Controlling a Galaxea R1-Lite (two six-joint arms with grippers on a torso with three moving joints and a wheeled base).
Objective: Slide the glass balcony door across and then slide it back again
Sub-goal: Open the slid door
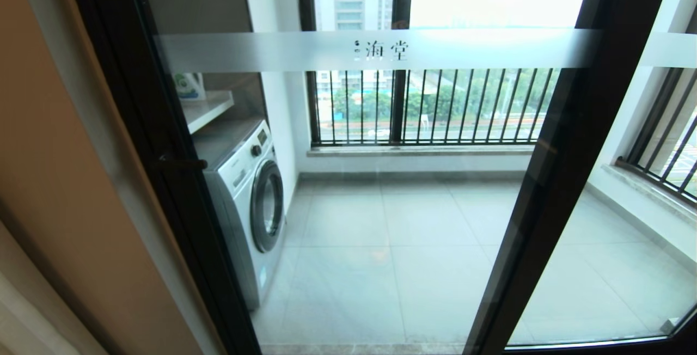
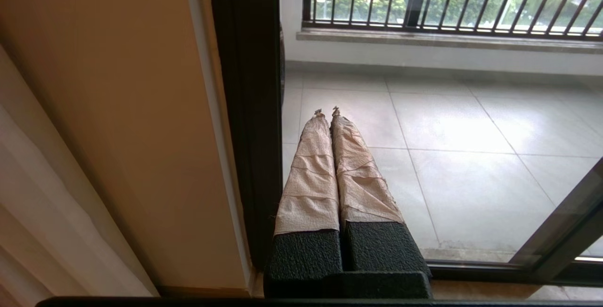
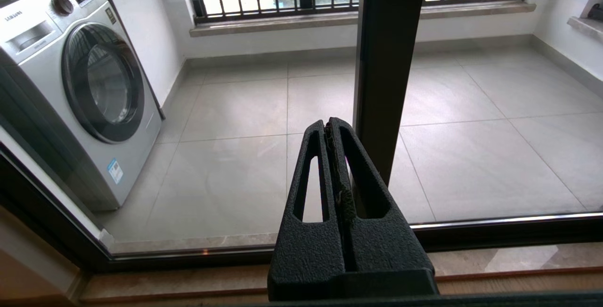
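**A:** Where do we stand with the glass balcony door (image 1: 381,181)?

**B:** It fills most of our head view; its frosted band (image 1: 375,50) with the characters runs across the upper glass; its left stile sits hard against the jamb beside the tan wall (image 1: 60,181), so we judge it fully across to that side; its right stile (image 1: 561,170) overlaps the other glass panel (image 1: 626,235) further right.

**A:** And our tools?

**B:** Neither shows in the head view; from the wrist views, the left tool (image 2: 327,110) has its taped fingers pressed together on nothing, pointing at the glass just beside the left stile; the right tool (image 3: 330,125) is likewise closed and empty, just beside the right stile.

**A:** Why hold them so?

**B:** We judge that closed fingers make a firm pusher; each tool waits near a stile, the only solid edge to press; the small handle (image 1: 182,163) juts from the left stile, another purchase.

**A:** Room to move?

**B:** None leftward, the jamb blocks us; rightward the track (image 3: 471,231) looks free; the washing machine (image 1: 248,202) and the window railing (image 1: 435,104) stand behind the glass, clear of the door's path; whether this is the first or the second slide we cannot tell.
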